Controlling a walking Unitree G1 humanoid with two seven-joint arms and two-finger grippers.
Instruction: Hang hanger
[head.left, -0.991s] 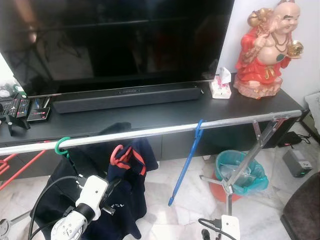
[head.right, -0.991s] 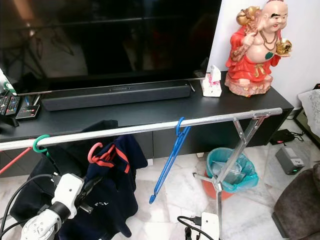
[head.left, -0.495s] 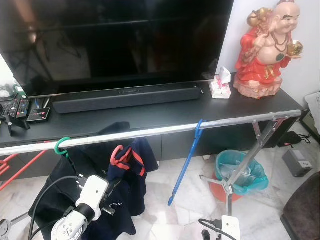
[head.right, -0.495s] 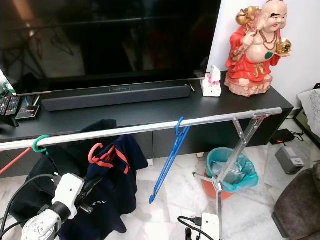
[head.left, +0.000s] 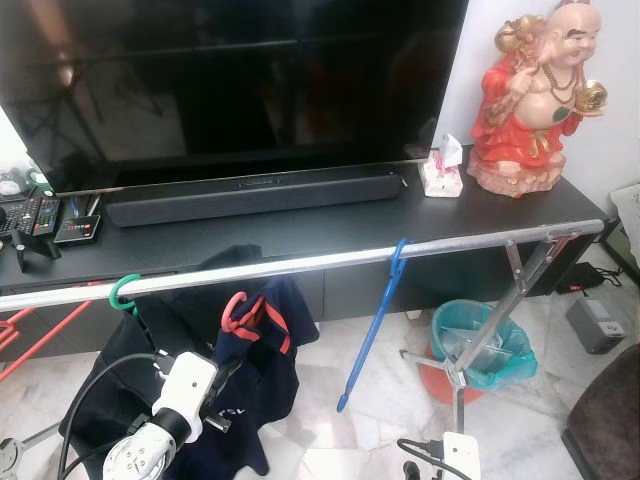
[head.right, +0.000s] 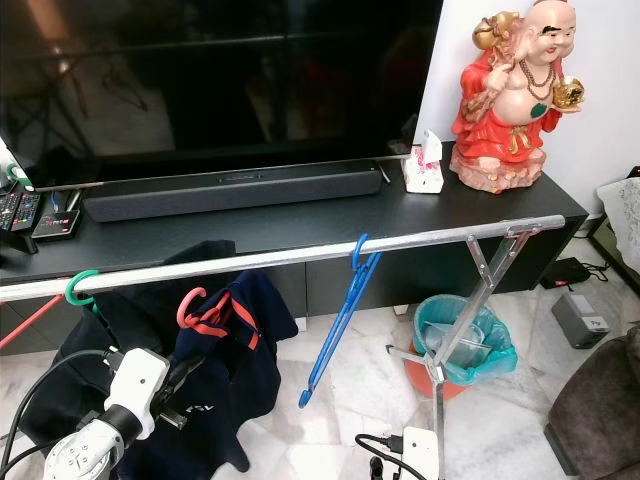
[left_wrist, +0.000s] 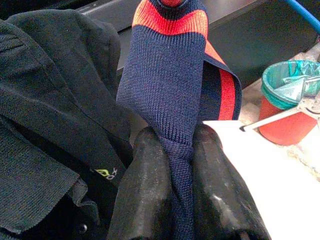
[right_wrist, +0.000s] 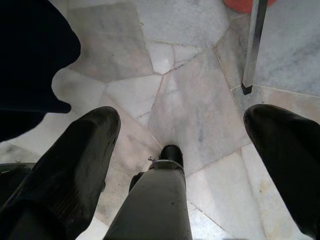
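A silver rail (head.left: 300, 264) crosses in front of the black TV console. A red hanger hook (head.left: 233, 308) sits just below the rail, carrying a navy garment with red stripes (head.left: 262, 350). My left gripper (left_wrist: 175, 165) is shut on that garment's collar fabric, low and left of the rail's middle. A green hanger hook (head.left: 122, 292) hangs on the rail with a dark garment (left_wrist: 45, 115) under it. A blue hanger (head.left: 372, 325) hangs on the rail further right. My right gripper (right_wrist: 190, 145) is open, pointing down at the marble floor.
The rack's slanted leg (head.left: 495, 325) and a teal-lined bin (head.left: 480, 345) stand at the right. On the console (head.left: 330, 225) are a TV, a soundbar (head.left: 255, 192), a tissue box (head.left: 441, 175) and a red statue (head.left: 530, 95). Red hangers (head.left: 30, 335) lie low left.
The navy garment's lower edge has swung and bunched a little to the left. The red hook stays just under the rail.
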